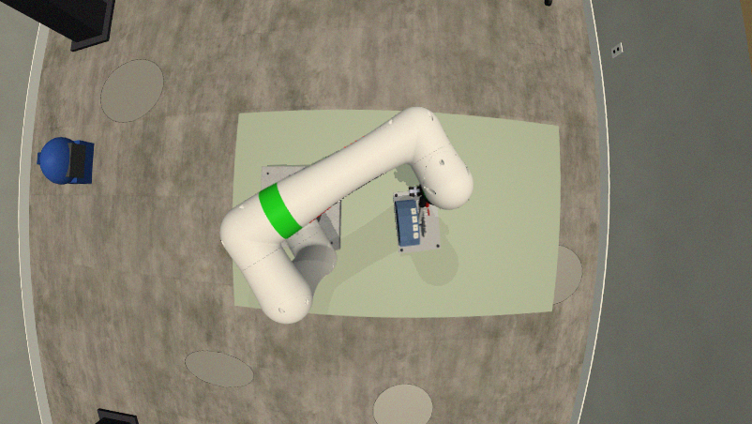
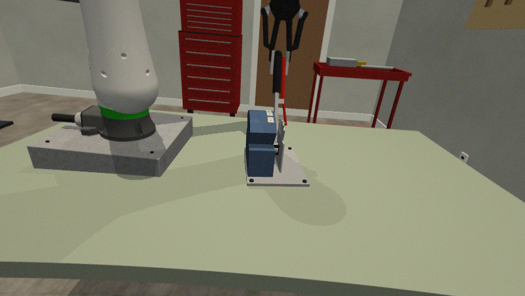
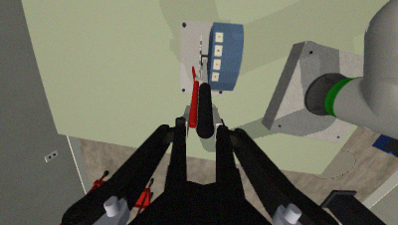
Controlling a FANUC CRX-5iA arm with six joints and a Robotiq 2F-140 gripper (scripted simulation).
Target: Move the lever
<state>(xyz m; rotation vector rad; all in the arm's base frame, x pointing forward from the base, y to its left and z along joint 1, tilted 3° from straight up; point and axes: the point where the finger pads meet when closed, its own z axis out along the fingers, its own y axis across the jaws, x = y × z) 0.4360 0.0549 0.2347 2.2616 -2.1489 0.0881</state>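
fingers clenched on the red bar (image 3: pixel 192 107) and handle (image 3: pixel 204 111) between them; squeeze looks done, moving the lever to notch 4 and releasing remain.

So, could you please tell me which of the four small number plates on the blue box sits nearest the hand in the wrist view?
The lowest plate in the column, on the blue box at the end closest to the black handle. The other three sit farther up, away from the hand.

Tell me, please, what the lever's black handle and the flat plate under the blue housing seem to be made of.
Black cylindrical handle: probably rubber or plastic, matte with no glints. Flat grey base plate: looks like brushed metal, pale with dark corner bolts.
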